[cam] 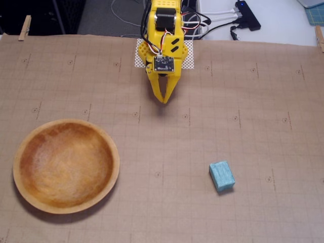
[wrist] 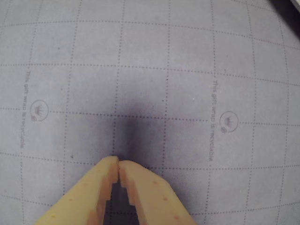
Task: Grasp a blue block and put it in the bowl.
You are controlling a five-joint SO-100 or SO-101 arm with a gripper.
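In the fixed view the small teal-blue block (cam: pixel 221 175) lies on the brown paper at the lower right, alone. The large orange-brown wooden bowl (cam: pixel 66 165) sits at the lower left and holds nothing. My yellow gripper (cam: pixel 165 100) hangs near the top middle, far from both, with its fingers together. In the wrist view the gripper (wrist: pixel 118 162) enters from the bottom edge, its yellow fingertips touching, holding nothing, over bare gridded paper. The block is out of the wrist view, but the bowl's edge shows at its top right corner.
Brown gridded wrapping paper (cam: pixel 162 147) covers the table, held by clothespins (cam: pixel 24 27) at the far corners. A white mesh pad (cam: pixel 188 58) lies under the arm's base. Cables and a black hub (cam: pixel 247 14) lie beyond the far edge.
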